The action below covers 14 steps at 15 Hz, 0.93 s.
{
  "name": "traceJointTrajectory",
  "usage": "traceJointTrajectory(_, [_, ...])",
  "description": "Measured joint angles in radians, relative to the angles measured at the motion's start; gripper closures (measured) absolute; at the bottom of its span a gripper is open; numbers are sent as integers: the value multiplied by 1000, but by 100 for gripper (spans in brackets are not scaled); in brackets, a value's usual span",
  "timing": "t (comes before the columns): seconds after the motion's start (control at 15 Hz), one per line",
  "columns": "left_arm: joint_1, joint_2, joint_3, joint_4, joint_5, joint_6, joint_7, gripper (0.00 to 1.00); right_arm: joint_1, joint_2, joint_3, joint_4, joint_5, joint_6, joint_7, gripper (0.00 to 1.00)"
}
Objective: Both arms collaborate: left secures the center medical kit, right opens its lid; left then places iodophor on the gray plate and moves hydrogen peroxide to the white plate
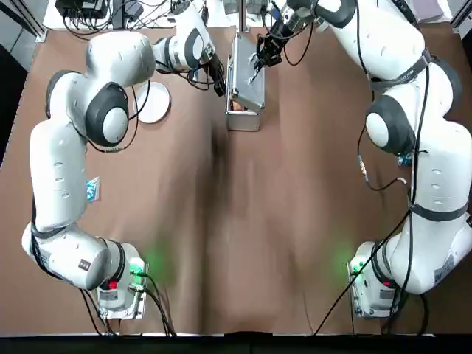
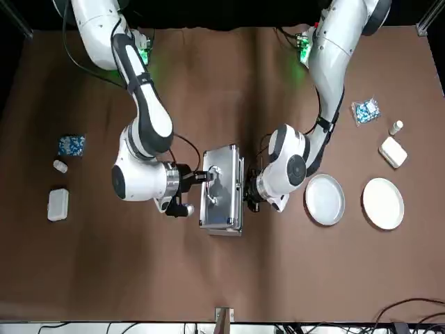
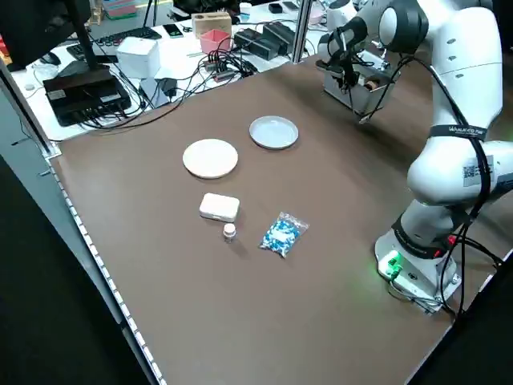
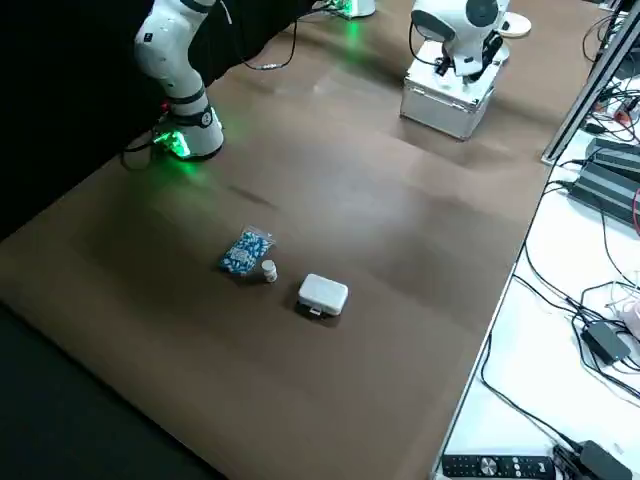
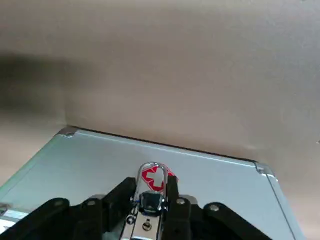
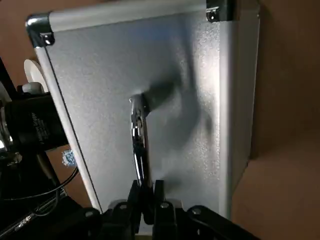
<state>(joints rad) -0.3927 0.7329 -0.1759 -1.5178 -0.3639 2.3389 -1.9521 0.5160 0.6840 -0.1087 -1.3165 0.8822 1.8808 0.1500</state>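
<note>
Counting what's on the tabletop, we see 1 medical kit [image 2: 226, 202] on the centre line, toward the edge opp. the arm bases. There are 2 plates by the left arm's edge: gray plate [image 2: 325, 200] nearest the kit, white plate [image 2: 383, 203] beyond it. There's 1 white box [image 2: 393, 152] [image 2: 58, 204], 1 blue packet [image 2: 365, 110] [image 2: 71, 145] and 1 small pale bottle [image 2: 396, 127] [image 2: 60, 165] near each side edge.

Left gripper [image 5: 150, 190] is pinched narrow on the kit's clasp [image 5: 154, 177]. Right gripper [image 6: 145, 190] is clamped narrow on the lid handle [image 6: 139, 145].
</note>
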Motion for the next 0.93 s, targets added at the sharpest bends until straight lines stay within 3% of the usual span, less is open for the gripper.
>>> traceJointTrajectory(0.93, [0, 0, 0, 0, 1, 0, -1, 68, -79, -29, 1, 0, -82, -131, -7, 87])
